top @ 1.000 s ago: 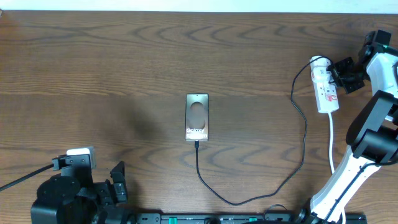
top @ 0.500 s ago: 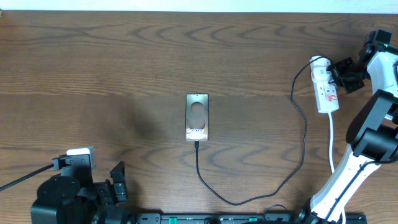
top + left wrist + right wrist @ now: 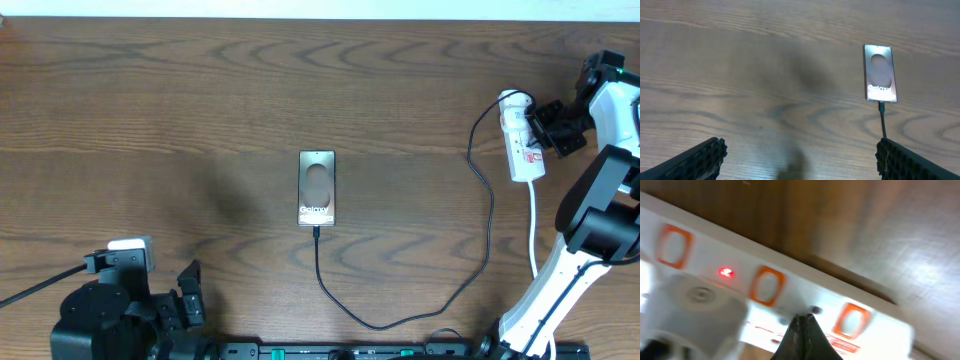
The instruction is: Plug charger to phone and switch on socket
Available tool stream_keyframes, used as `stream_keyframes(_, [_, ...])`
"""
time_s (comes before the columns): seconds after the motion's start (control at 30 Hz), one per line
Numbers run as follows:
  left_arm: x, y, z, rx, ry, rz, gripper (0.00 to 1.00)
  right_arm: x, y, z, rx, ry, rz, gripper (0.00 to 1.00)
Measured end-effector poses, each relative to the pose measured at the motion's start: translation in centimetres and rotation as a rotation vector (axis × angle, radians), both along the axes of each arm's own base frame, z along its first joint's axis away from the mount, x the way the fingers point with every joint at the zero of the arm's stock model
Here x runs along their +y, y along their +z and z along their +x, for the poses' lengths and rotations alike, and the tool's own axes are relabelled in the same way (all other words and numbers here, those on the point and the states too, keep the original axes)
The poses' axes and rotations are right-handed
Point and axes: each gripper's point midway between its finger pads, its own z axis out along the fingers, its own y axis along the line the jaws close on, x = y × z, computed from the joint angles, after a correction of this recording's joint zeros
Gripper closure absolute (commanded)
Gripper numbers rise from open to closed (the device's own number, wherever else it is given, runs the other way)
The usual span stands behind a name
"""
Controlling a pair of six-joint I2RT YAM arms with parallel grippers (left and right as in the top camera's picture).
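Observation:
The phone (image 3: 317,188) lies face up at the table's middle, also in the left wrist view (image 3: 880,80). The charger cable (image 3: 400,318) runs from the phone's near end in a loop to the socket (image 3: 520,140), a white power strip at the far right. In the right wrist view the socket (image 3: 790,287) shows orange switches and a lit red lamp (image 3: 726,272). My right gripper (image 3: 546,126) is shut, its tips (image 3: 804,322) against the strip's face. My left gripper (image 3: 800,160) is open and empty at the near left, far from the phone.
A white cord (image 3: 533,235) runs from the socket toward the right arm's base. The right arm's white links (image 3: 600,210) stand along the right edge. The table's far edge runs along the top of the overhead view.
My right gripper has shifted a little toward the near side along the socket. The left arm, phone and cable have not moved.

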Motion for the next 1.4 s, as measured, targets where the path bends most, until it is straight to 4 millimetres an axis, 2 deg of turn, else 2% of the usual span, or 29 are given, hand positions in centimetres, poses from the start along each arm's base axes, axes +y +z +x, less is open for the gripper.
stream_keyframes(0.1, [0.0, 0.0, -0.1, 0.0, 0.0, 0.0, 0.03, -0.5, 0.9, -1.6, 0.043, 0.012, -0.053, 0.99])
stream_keyframes(0.17, [0.0, 0.2, -0.3, -0.016, 0.0, -0.003, 0.03, -1.1, 3.0, -2.1, 0.029, 0.013, -0.104, 0.99])
stream_keyframes(0.23, [0.1, 0.5, -0.7, -0.05, 0.0, -0.009, 0.03, -1.7, 6.5, -2.3, -0.023, 0.008, -0.166, 0.99])
stream_keyframes(0.37, [0.5, 1.6, -2.7, -0.172, 0.0, -0.031, 0.03, -2.2, 17.3, -3.3, -0.247, -0.019, -0.307, 0.99])
stream_keyframes(0.43, [0.6, 1.9, -3.5, -0.218, 0.0, -0.04, 0.03, -2.0, 22.1, -3.9, -0.37, -0.031, -0.356, 0.99])
stream_keyframes(0.57, [0.8, 2.3, -4.5, -0.277, 0.0, -0.051, 0.03, -0.7, 31.6, -4.4, -0.684, -0.035, -0.419, 0.99])
stream_keyframes(0.6, [0.8, 2.3, -4.6, -0.284, 0.0, -0.052, 0.02, 0.0, 35.1, -4.6, -0.809, -0.028, -0.438, 0.99])
stream_keyframes(0.63, [0.8, 2.3, -4.7, -0.286, 0.0, -0.052, 0.02, 0.5, 37.3, -4.9, -0.888, -0.021, -0.449, 0.99])
stream_keyframes(0.67, [0.8, 2.3, -4.6, -0.286, 0.0, -0.052, 0.03, 1.4, 41.5, -5.8, -1.029, -0.008, -0.476, 0.99])
stream_keyframes(0.77, [1.0, 2.3, -4.7, -0.287, 0.015, -0.05, 0.03, 3.6, 50.4, -9.1, -1.327, 0.027, -0.567, 0.99])
stream_keyframes(0.83, [1.2, 2.4, -4.7, -0.291, 0.042, -0.047, 0.03, 5.1, 55.1, -12.2, -1.479, 0.06, -0.647, 0.99])
stream_keyframes(0.87, [1.3, 2.4, -4.8, -0.295, 0.056, -0.045, 0.03, 6.5, 58.3, -15.3, -1.581, 0.09, -0.723, 0.99])
stream_keyframes(0.93, [1.5, 2.5, -5.1, -0.312, 0.084, -0.043, 0.02, 8.0, 61.1, -18.7, -1.674, 0.127, -0.819, 0.99])
stream_keyframes(0.97, [1.6, 2.5, -5.4, -0.326, 0.096, -0.043, 0.03, 9.0, 62.4, -20.9, -1.714, 0.151, -0.876, 0.99])
stream_keyframes(1.03, [1.8, 2.7, -5.9, -0.354, 0.108, -0.045, 0.03, 10.4, 63.5, -24.3, -1.749, 0.183, -0.958, 0.99])
stream_keyframes(1.1, [1.8, 2.8, -6.4, -0.384, 0.111, -0.048, 0.03, 11.4, 63.2, -26.8, -1.727, 0.22, -1.014, 0.99])
stream_keyframes(1.27, [1.9, 3.0, -7.7, -0.451, 0.11, -0.056, 0.02, 12.2, 59.5, -28.7, -1.577, 0.314, -1.052, 0.99])
stream_keyframes(1.4, [1.9, 3.1, -8.2, -0.48, 0.11, -0.06, 0.02, 13.1, 57.9, -30.6, -1.554, 0.343, -1.066, 0.99])
